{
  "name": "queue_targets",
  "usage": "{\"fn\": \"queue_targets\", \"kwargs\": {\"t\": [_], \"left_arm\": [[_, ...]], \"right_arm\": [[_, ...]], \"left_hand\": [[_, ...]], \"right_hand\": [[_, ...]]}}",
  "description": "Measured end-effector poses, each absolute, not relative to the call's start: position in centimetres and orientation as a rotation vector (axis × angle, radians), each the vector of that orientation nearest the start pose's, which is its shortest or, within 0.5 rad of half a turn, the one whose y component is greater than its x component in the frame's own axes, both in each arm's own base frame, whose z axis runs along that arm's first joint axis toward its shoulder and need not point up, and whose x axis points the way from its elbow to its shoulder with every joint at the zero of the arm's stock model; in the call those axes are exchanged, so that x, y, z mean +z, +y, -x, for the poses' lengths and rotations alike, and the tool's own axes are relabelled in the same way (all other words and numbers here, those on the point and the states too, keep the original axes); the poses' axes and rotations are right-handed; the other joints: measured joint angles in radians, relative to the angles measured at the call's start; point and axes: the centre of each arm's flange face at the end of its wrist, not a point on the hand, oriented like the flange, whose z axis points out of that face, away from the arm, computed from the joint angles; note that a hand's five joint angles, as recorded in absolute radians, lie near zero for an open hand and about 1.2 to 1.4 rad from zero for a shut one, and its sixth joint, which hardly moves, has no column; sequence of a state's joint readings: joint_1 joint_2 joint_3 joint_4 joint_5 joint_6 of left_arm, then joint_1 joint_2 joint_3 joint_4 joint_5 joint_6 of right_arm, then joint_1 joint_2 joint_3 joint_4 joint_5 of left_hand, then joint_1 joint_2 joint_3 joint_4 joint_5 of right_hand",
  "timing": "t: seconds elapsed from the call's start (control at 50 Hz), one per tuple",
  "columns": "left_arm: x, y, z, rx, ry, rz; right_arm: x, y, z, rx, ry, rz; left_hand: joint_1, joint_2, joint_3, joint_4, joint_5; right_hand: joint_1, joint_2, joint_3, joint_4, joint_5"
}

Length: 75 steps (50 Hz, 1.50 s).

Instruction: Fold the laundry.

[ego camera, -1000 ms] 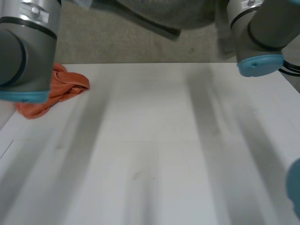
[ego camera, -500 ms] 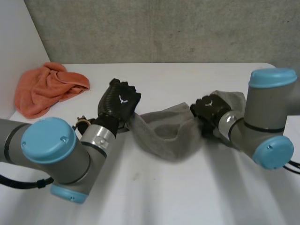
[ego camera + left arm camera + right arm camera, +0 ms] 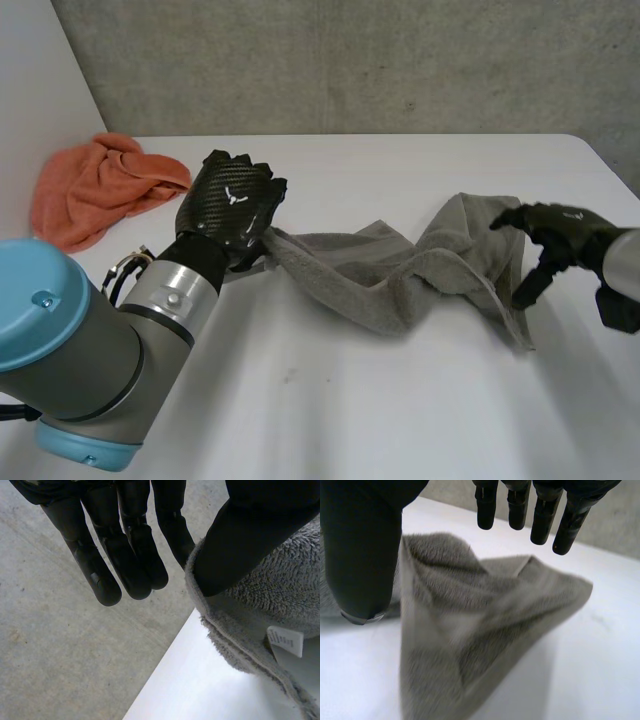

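While the white table (image 3: 330,400) carried two cloths, only one of them lay between the two hands. Farthest left, at the back corner, one orange cloth (image 3: 100,190) sat crumpled in a heap, close to the left hand and well apart from the right. Next came the left arm (image 3: 60,350), reaching forward to the left hand (image 3: 230,205), which was at the left end of the single grey towel (image 3: 400,270).

In the left wrist view that left hand (image 3: 125,540) had its fingers straight and the index finger closed toward the thumb. The hemmed edge of the grey towel (image 3: 280,590) lay against the thumb, and the index fingertip gripped it there. One small white label (image 3: 284,641) showed on the towel just under that edge.

From there the towel ran rightward across the middle of the table as a rumpled, stretched band, widening into loose folds at its right end. The right hand (image 3: 560,235) was at that end, just beside the folds. In the right wrist view the right hand (image 3: 362,545) had straight fingers and its thumb spread wide, holding nothing, with the grey towel (image 3: 470,610) lying on the table below its palm.
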<state>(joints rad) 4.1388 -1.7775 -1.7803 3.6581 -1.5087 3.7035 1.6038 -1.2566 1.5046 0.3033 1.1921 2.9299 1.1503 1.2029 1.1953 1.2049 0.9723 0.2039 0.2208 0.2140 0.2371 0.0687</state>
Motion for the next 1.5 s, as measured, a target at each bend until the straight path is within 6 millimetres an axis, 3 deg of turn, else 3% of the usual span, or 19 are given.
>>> {"fn": "queue_targets", "kwargs": {"t": [0.18, 0.42, 0.48, 0.56, 0.7, 0.76, 0.86, 0.88, 0.9, 0.96, 0.98, 1.0, 1.04, 1.1, 1.16, 1.28, 1.36, 1.4, 1.5], "left_arm": [[22.5, -21.6, 30.1, -2.352, 1.791, -1.213], [22.3, -21.4, 29.9, -2.327, 1.812, -1.225], [22.4, -21.4, 29.9, -2.318, 1.819, -1.226], [22.7, -21.3, 29.7, -2.314, 1.82, -1.207], [24.3, -21.4, 28.9, -2.334, 1.787, -1.124], [26.0, -21.4, 28.2, -2.355, 1.753, -1.067], [30.5, -21.5, 26.2, -2.414, 1.653, -0.937], [30.5, -21.5, 26.2, -2.414, 1.653, -0.937], [32.1, -21.4, 25.5, -2.431, 1.62, -0.901], [34.7, -20.9, 24.5, -2.452, 1.577, -0.859], [34.7, -20.9, 24.5, -2.452, 1.577, -0.859], [36.1, -20.6, 24.0, -2.455, 1.564, -0.846], [37.1, -20.2, 23.7, -2.446, 1.57, -0.851], [37.7, -20.2, 23.6, -2.408, 1.613, -0.886], [37.1, -20.8, 24.0, -2.347, 1.684, -0.941], [33.4, -23.6, 25.3, -2.191, 1.826, -1.05], [27.9, -27.3, 26.6, -1.994, 1.919, -1.163], [26.5, -28.4, 26.8, -1.948, 1.93, -1.186], [23.1, -33.6, 27.3, -1.915, 1.861, -1.178]], "right_arm": [[18.5, -28.6, -16.1, -1.325, 2.479, 0.339], [16.2, -28.5, -17.0, -1.301, 2.415, 0.166], [15.5, -28.9, -17.9, -1.31, 2.401, 0.192], [14.4, -29.6, -19.1, -1.319, 2.401, 0.229], [14.7, -31.1, -19.6, -1.406, 2.417, 0.271], [17.2, -31.7, -19.5, -1.531, 2.395, 0.371], [25.3, -30.8, -19.2, -1.881, 2.302, 0.769], [25.3, -30.8, -19.2, -1.881, 2.302, 0.769], [28.1, -29.9, -19.0, -2.002, 2.264, 0.92], [32.8, -28.2, -18.6, -2.188, 2.21, 1.146], [32.8, -28.2, -18.6, -2.188, 2.21, 1.146], [35.0, -27.1, -18.4, -2.262, 2.192, 1.237], [37.0, -25.9, -18.1, -2.305, 2.189, 1.31], [38.4, -24.7, -18.0, -2.292, 2.209, 1.372], [38.4, -24.4, -18.1, -2.227, 2.242, 1.429], [34.9, -26.2, -19.7, -1.984, 2.304, 1.589], [30.7, -29.1, -21.4, -1.81, 2.364, 1.626], [30.0, -29.7, -21.6, -1.793, 2.375, 1.621], [26.9, -34.8, -23.3, -1.893, 2.396, 1.529]], "left_hand": [[0.0, 0.0, 0.0, 0.0, 0.0], [0.0, 0.0, 0.0, 0.0, 0.0], [0.0, 0.0, 0.0, 0.0, 0.0], [0.0, 0.0, 0.0, 0.0, 0.0], [0.0, 0.0, 0.0, 0.0, 0.0], [0.0, 0.0, 0.0, 0.0, 0.0], [0.0, 0.0, 0.0, 0.0, 0.0], [0.0, 0.0, 0.0, 0.0, 0.0], [0.0, 0.0, 0.0, 0.0, 0.0], [0.0, 0.0, 0.0, 0.0, 0.0], [0.0, 0.0, 0.0, 0.0, 0.0], [0.0, 0.0, 0.0, 0.0, 0.0], [0.0, 0.0, 0.0, 0.0, 0.0], [0.0, 0.0, 0.0, 0.0, 0.0], [0.0, 0.0, 0.0, 0.0, 0.0], [0.0, 0.0, 0.0, 0.0, 0.0], [0.0, 0.0, 0.0, 0.0, 0.0], [0.0, 0.0, 0.0, 0.0, 0.0], [0.0, 0.0, 0.0, 0.001, 0.0]], "right_hand": [[0.0, 0.0, 0.0, 0.0, 0.0], [0.012, 0.027, 0.026, 0.012, 0.015], [0.168, 0.201, 0.211, 0.183, 0.171], [0.602, 0.715, 0.714, 0.689, 0.659], [0.786, 0.946, 0.966, 0.949, 0.919], [0.786, 0.946, 0.966, 0.95, 0.919], [0.786, 0.946, 0.966, 0.95, 0.919], [0.786, 0.946, 0.966, 0.95, 0.919], [0.786, 0.946, 0.966, 0.95, 0.919], [0.786, 0.946, 0.966, 0.951, 0.919], [0.786, 0.946, 0.966, 0.951, 0.919], [0.786, 0.946, 0.966, 0.952, 0.919], [0.786, 0.946, 0.966, 0.953, 0.919], [0.786, 0.946, 0.966, 0.953, 0.919], [0.786, 0.946, 0.966, 0.953, 0.924], [0.786, 0.946, 0.966, 0.953, 0.925], [0.786, 0.946, 0.966, 0.953, 0.926], [0.786, 0.946, 0.966, 0.953, 0.926], [0.786, 0.946, 0.966, 0.953, 0.926]]}}
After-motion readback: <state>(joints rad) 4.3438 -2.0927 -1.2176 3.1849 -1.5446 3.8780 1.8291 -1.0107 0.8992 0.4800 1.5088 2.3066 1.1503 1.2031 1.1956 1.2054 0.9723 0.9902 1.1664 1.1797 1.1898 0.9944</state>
